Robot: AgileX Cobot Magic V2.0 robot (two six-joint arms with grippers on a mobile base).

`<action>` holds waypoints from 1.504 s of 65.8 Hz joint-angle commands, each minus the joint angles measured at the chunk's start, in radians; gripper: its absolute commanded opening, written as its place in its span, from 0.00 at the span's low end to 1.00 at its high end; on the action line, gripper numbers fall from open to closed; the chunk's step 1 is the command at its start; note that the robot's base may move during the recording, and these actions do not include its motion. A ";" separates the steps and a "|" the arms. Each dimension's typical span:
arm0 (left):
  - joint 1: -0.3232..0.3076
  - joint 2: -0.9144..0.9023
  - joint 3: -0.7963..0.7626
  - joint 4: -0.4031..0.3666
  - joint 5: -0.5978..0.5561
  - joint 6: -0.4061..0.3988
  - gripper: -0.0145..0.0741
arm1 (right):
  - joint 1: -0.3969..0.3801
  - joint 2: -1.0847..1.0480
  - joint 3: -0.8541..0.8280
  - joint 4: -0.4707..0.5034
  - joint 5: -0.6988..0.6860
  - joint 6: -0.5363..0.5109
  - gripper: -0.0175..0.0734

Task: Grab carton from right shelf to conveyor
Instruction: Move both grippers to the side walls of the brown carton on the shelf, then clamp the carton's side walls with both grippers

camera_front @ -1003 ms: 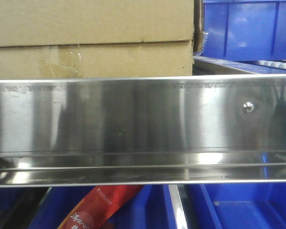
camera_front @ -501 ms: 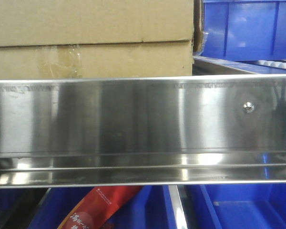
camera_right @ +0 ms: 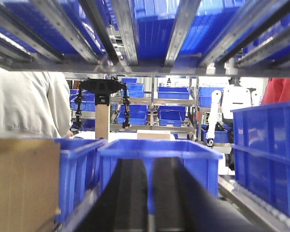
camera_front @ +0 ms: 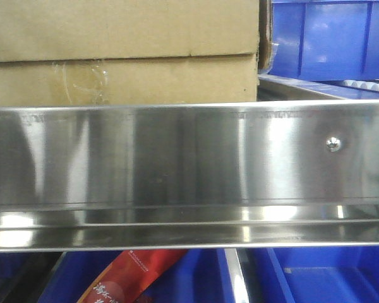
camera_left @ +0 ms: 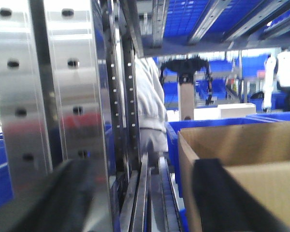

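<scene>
Two stacked brown cartons (camera_front: 120, 79) sit on the shelf behind a steel rail (camera_front: 177, 158) in the front view. In the left wrist view a carton (camera_left: 241, 145) fills the right side. My left gripper (camera_left: 140, 166) is open wide; its right finger (camera_left: 222, 193) stands in front of the carton's near face, and its left finger (camera_left: 63, 193) is blurred by the steel upright. A carton edge (camera_right: 19, 183) shows at the left of the right wrist view. My right gripper (camera_right: 150, 164) is shut and empty, pointing at a blue bin (camera_right: 159, 154).
Blue bins (camera_front: 328, 38) stand right of the cartons and on the level below (camera_front: 322, 278), with a red packet (camera_front: 129, 278). A perforated steel upright (camera_left: 53, 96) is close on the left. A person in white (camera_right: 29, 101) and another robot (camera_right: 102, 96) are beyond the shelf.
The front view has shifted slightly: the rail's screw and the cartons sit a little further right than before. Nothing else has visibly changed.
</scene>
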 commanded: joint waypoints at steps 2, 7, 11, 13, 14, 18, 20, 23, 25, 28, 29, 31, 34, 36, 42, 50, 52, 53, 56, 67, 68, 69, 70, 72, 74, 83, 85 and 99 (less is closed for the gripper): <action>-0.007 0.084 -0.094 0.003 0.049 -0.001 0.64 | -0.001 0.063 -0.064 0.002 -0.002 -0.008 0.45; -0.020 0.129 -0.131 0.001 0.041 -0.001 0.64 | -0.001 0.105 -0.085 0.002 -0.002 -0.008 0.64; -0.047 0.157 -0.158 0.001 0.054 -0.001 0.64 | -0.001 0.133 -0.092 0.002 -0.004 -0.008 0.80; -0.076 0.170 -0.168 -0.001 0.059 -0.001 0.64 | -0.001 0.146 -0.092 0.001 -0.013 -0.008 0.83; -0.091 0.175 -0.170 -0.001 0.059 -0.001 0.64 | -0.001 0.152 -0.092 -0.001 -0.018 -0.008 0.82; -0.176 0.198 -0.181 0.014 0.053 0.004 0.64 | 0.001 0.177 -0.098 -0.001 -0.046 -0.008 0.82; -0.225 0.215 -0.192 0.019 0.053 0.004 0.64 | 0.012 0.190 -0.113 -0.001 -0.038 -0.008 0.82; -0.283 0.239 -0.214 0.019 0.073 0.004 0.64 | 0.032 0.211 -0.140 -0.001 -0.006 -0.008 0.82; -0.319 0.260 -0.233 0.019 0.091 0.004 0.64 | 0.055 0.227 -0.162 -0.001 0.022 -0.008 0.82; -0.378 0.307 -0.266 0.019 0.131 0.004 0.63 | 0.087 0.266 -0.208 -0.001 0.075 -0.008 0.82; -0.393 0.322 -0.285 0.019 0.145 0.004 0.63 | 0.099 0.278 -0.222 -0.001 0.090 -0.008 0.82; -0.421 0.355 -0.312 0.016 0.184 0.004 0.62 | 0.132 0.304 -0.252 0.001 0.117 -0.008 0.82; -0.460 0.417 -0.356 0.013 0.232 -0.003 0.62 | 0.174 0.353 -0.307 0.003 0.157 -0.008 0.82; -0.475 0.455 -0.394 0.013 0.260 -0.016 0.61 | 0.204 0.383 -0.339 0.003 0.174 -0.008 0.82; -0.483 0.587 -0.509 0.013 0.354 -0.070 0.61 | 0.304 0.491 -0.458 0.003 0.245 -0.008 0.82; -0.438 0.744 -0.712 0.019 0.517 -0.084 0.61 | 0.384 0.670 -0.675 0.003 0.406 -0.006 0.82; -0.422 0.777 -0.757 0.019 0.555 -0.103 0.61 | 0.390 0.711 -0.727 0.003 0.450 -0.003 0.82; -0.410 0.802 -0.791 0.019 0.583 -0.111 0.61 | 0.392 0.742 -0.767 0.003 0.484 0.008 0.82; -0.378 0.855 -0.858 0.019 0.637 -0.126 0.61 | 0.392 0.805 -0.861 0.003 0.561 0.043 0.82; -0.243 1.001 -1.060 0.001 0.763 -0.128 0.61 | 0.393 1.062 -1.200 0.003 0.819 0.130 0.82; -0.232 1.010 -1.071 -0.001 0.770 -0.128 0.61 | 0.393 1.082 -1.227 0.003 0.838 0.132 0.82; -0.220 1.024 -1.081 -0.009 0.777 -0.128 0.61 | 0.393 1.102 -1.254 0.003 0.869 0.138 0.82; -0.204 1.034 -1.094 -0.015 0.783 -0.128 0.61 | 0.393 1.132 -1.293 0.003 0.889 0.143 0.82; -0.179 1.057 -1.113 -0.028 0.798 -0.128 0.61 | 0.393 1.182 -1.357 0.003 0.941 0.158 0.82; -0.161 1.076 -1.126 -0.041 0.812 -0.128 0.61 | 0.393 1.222 -1.407 -0.004 0.980 0.171 0.82; -0.115 1.158 -1.142 -0.058 0.830 -0.124 0.61 | 0.395 1.402 -1.606 -0.078 1.112 0.230 0.82; -0.114 1.178 -1.142 -0.058 0.832 -0.124 0.61 | 0.395 1.440 -1.638 -0.097 1.112 0.246 0.82; -0.114 1.289 -1.142 -0.058 0.830 -0.106 0.61 | 0.397 1.585 -1.689 -0.099 1.112 0.265 0.82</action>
